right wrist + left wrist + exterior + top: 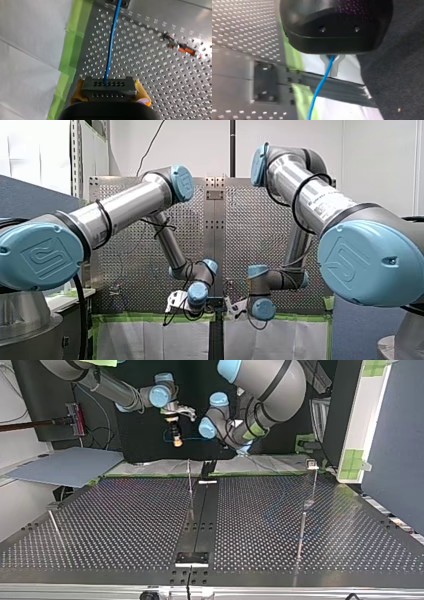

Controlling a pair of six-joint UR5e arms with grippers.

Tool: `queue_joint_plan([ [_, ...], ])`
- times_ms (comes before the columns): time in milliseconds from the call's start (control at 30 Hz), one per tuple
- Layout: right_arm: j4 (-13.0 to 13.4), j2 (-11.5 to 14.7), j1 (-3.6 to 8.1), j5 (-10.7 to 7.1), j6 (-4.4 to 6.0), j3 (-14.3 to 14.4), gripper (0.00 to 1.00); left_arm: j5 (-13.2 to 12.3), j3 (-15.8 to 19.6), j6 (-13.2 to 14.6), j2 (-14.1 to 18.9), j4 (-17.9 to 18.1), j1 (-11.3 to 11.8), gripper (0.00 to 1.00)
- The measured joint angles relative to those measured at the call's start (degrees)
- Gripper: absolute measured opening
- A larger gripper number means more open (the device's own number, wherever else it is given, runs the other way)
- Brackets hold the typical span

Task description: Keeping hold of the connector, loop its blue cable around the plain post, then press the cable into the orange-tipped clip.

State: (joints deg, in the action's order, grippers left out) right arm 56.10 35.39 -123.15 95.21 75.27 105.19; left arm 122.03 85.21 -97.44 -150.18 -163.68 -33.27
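Right gripper (110, 90) clamped on the connector (109, 86).
Blue cable (111, 42) ran straight ahead of it; orange-tipped clip (186, 50) lay ahead, off to one side. Left gripper (333, 65): hold could not be told.

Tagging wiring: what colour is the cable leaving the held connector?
Blue cable, from the connector; clearest in right wrist view.

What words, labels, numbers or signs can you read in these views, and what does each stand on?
No text reads clearly.
Raised logo, no legible letters: my left arm's blue cap and my right arm's blue cap.
Printed line along my right arm's silver tube: too blurred to read.
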Motion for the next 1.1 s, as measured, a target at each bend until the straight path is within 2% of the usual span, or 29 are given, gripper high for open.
queue_joint_plan([
  [200,0.1,0.3,1.50,-0.54,0.02,0.0,0.00,3.4,3.4,-1.4,3.4,3.4,-1.2,0.00],
  [367,0.3,0.3,2.86,-0.78,-0.87,-0.1,0.00,6.7,6.6,-1.6,6.7,6.6,-1.7,0.00],
  [533,0.1,0.3,4.15,-1.10,-1.67,-0.8,0.00,8.7,9.2,-1.6,8.7,9.2,-2.2,0.00],
  [800,-1.2,0.3,5.84,-2.90,-1.93,-3.0,0.00,8.3,11.7,0.5,9.0,13.6,-2.7,0.00],
  [1100,-1.7,0.3,7.37,-5.57,-1.33,-5.1,0.00,5.4,11.6,1.6,9.0,18.4,-2.8,0.00],
])
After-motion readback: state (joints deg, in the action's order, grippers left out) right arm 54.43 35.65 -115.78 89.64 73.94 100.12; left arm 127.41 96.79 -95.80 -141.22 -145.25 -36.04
